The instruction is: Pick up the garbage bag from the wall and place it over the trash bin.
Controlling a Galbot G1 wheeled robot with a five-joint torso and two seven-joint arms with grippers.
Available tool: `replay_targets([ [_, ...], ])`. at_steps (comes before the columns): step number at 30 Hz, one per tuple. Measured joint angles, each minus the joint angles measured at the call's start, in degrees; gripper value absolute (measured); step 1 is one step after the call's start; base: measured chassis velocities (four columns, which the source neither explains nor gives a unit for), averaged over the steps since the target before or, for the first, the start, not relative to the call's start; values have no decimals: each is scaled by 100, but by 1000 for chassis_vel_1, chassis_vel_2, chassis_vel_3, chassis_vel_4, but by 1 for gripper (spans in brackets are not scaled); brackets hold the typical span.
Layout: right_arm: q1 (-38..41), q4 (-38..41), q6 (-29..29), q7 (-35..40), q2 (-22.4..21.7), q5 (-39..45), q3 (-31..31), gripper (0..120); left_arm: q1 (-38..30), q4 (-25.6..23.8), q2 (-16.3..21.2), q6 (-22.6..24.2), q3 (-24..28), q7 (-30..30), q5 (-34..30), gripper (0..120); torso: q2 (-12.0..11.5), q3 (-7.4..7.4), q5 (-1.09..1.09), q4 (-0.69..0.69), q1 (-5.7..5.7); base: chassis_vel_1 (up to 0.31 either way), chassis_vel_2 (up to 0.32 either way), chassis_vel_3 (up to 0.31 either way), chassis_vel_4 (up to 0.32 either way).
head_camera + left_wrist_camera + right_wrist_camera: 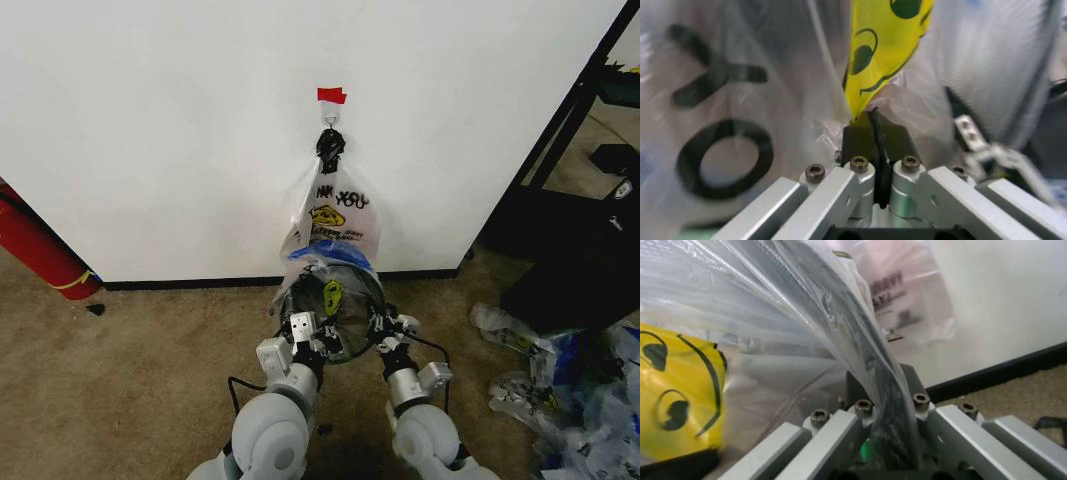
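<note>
Plain white wall [160, 130] fills most of the head view, with a black baseboard [190, 284] along the bottom and brownish carpet [120, 380] below it. Up in the middle there's a strip of red tape [331, 95] and, right under it, a small hook [330, 120]. A clear bag with black lettering and a yellow smiley [340, 205] hangs from the hook.

Just below that is the garbage bag [330, 275], stretched out wide, with a blue patch along its top edge and its own yellow smiley in the middle. A dark round shape shows through it, which looks like the trash bin [345, 352], low against the wall at center frame.

The left gripper [300, 325] is just below the bag's smiley. In the left wrist view its black pads [860, 140] are pressed together with plastic bunched between them. The right gripper [385, 328] is at the bag's right edge. In its wrist view it's clamped on a fold of the film [740, 290] with a dark band running through it. Can't tell if that band is the bin's rim.

Off to the lower right there's a messy pile of clear and blue bags [570, 380], and at the left edge something red and cylindrical [35, 250] sits against the wall.
</note>
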Motion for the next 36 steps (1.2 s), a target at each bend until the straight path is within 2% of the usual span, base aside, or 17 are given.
replay_targets([
  [6, -132, 207, 4, 33, 38, -167, -159, 0, -33, 374, 33, 29, -103, -10, 1074, 0, 0, 0, 0, 0, 0, 0, 0, 0, 0],
  [14, -236, 273, 5, 17, 16, -283, -328, 0, -62, 605, 91, 37, -262, 99, 1698, 0, 0, 0, 1, 0, 0, 0, 0, 0, 0],
  [18, -244, 278, 10, -115, -14, -314, -441, 0, -136, 915, -25, -60, -250, 126, 2066, 0, 0, 0, 1, 0, 0, 0, 0, 0, 0],
  [20, -243, 288, 10, -135, -29, -318, -459, 0, -163, 972, -45, -86, -248, 127, 2118, 0, 0, 0, 1, 0, 0, 0, 0, 0, 0],
  [26, -271, 407, -54, -258, -222, -308, -526, 0, -515, 1544, -217, -336, -237, 124, 2508, 0, 0, 0, 1, 0, 0, 0, 0, 0, 0],
  [36, -370, 636, -284, -310, -514, -82, -519, 0, -968, 2114, -290, -374, -217, 140, 2610, 0, 0, 0, 1, 0, 0, 0, 0, 0, 0],
])
